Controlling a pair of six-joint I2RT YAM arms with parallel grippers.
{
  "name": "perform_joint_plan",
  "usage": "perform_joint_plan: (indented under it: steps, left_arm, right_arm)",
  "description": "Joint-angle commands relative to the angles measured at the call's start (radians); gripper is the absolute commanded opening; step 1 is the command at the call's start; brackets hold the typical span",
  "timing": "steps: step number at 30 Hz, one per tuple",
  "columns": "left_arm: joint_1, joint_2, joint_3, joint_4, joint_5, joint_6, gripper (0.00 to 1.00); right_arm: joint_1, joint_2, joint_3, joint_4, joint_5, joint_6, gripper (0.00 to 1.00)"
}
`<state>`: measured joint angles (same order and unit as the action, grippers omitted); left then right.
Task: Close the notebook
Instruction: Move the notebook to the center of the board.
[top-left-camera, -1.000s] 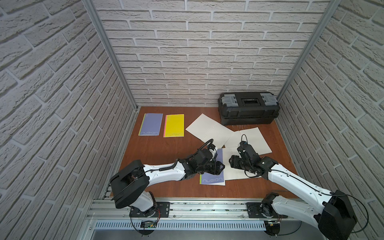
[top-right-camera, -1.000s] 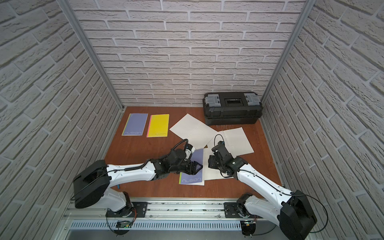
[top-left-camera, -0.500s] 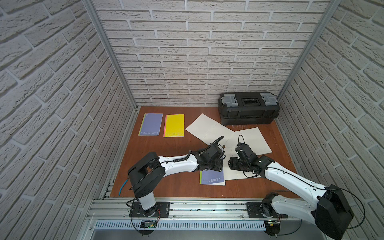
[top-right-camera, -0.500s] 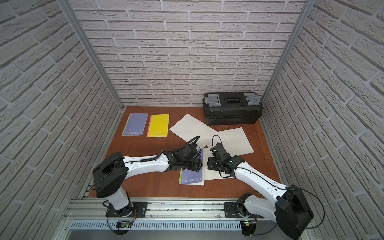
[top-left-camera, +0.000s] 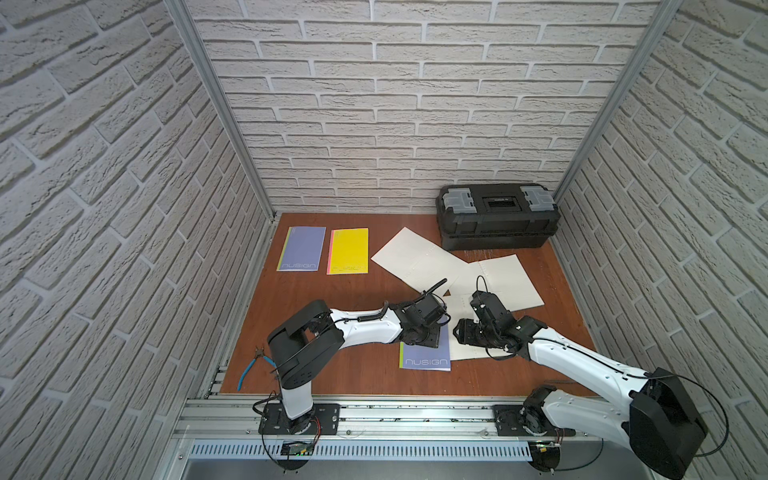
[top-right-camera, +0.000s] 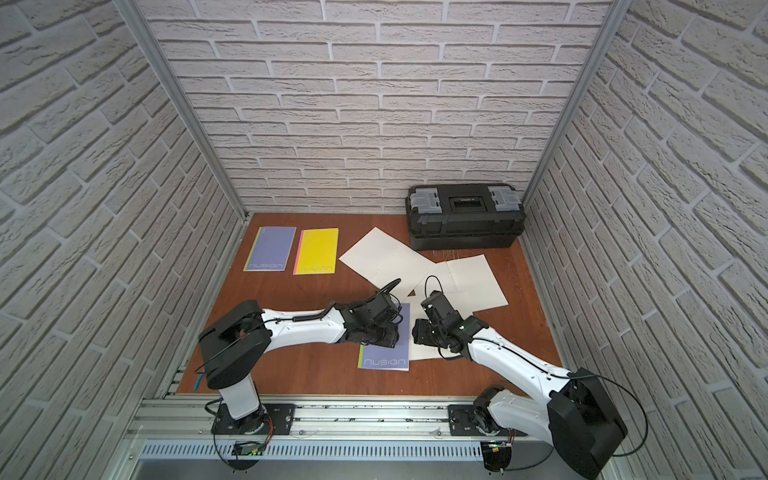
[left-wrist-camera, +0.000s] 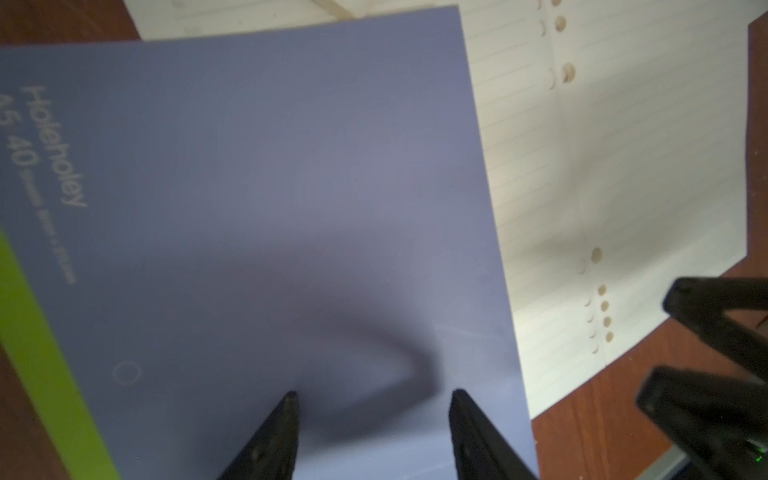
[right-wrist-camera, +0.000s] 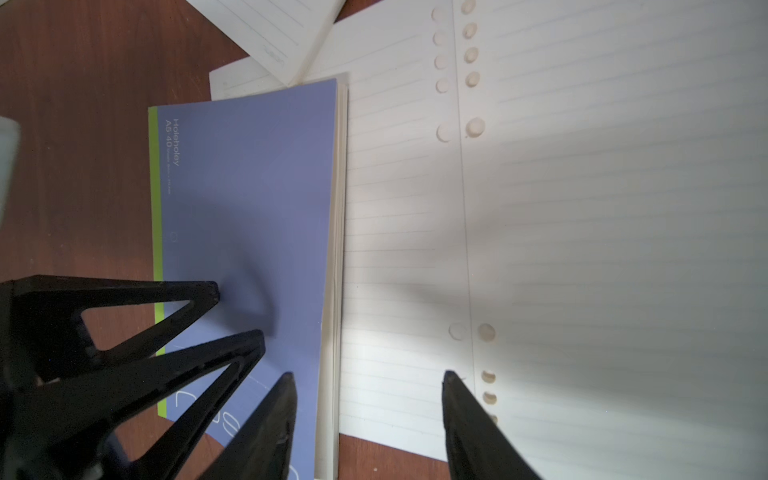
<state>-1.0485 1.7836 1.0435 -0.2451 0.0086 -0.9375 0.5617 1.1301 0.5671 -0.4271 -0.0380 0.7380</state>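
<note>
The notebook (top-left-camera: 424, 358) has a purple cover with a green stripe along its spine and lies at the front middle of the table. Its cover lies flat on its pages (right-wrist-camera: 337, 249), whose stacked edges show beside lined white sheets. My left gripper (left-wrist-camera: 374, 395) is open, its tips low over the cover (left-wrist-camera: 270, 187) with nothing between them; in both top views it (top-right-camera: 384, 334) hides the notebook's far half. My right gripper (right-wrist-camera: 368, 376) is open and straddles the notebook's page edge, just right of the left gripper (top-left-camera: 428, 337).
Open white lined notebooks (top-left-camera: 411, 257) (top-left-camera: 498, 282) lie behind and under the purple one. A closed purple notebook (top-left-camera: 301, 248) and a yellow one (top-left-camera: 348, 250) sit at the back left. A black toolbox (top-left-camera: 498, 216) stands at the back right. Blue-handled pliers (top-left-camera: 253, 365) lie at the front left edge.
My left arm has come down, turning its gripper low over the purple cover. Both grippers' jaws have narrowed a little. The right gripper has barely moved.
</note>
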Motion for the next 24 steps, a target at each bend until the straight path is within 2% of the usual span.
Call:
perform_joint_plan:
  steps: [1,8,15,24]
  left_arm:
    - [-0.004,0.029,-0.031,0.025,0.024,-0.047,0.58]
    - [-0.004,0.048,-0.045,0.053,0.044,-0.069,0.58]
    - [-0.004,0.028,-0.069,0.063,0.039,-0.078,0.58]
    - [0.016,-0.017,-0.117,0.085,0.038,-0.083,0.58]
  right_arm:
    - [0.0,0.011,-0.028,0.076,-0.055,0.026,0.56]
    - [0.013,0.078,-0.047,0.159,-0.135,0.026,0.51]
    - [0.02,0.133,-0.044,0.186,-0.158,0.024,0.45]
    - [0.028,0.208,-0.053,0.25,-0.183,0.039,0.31]
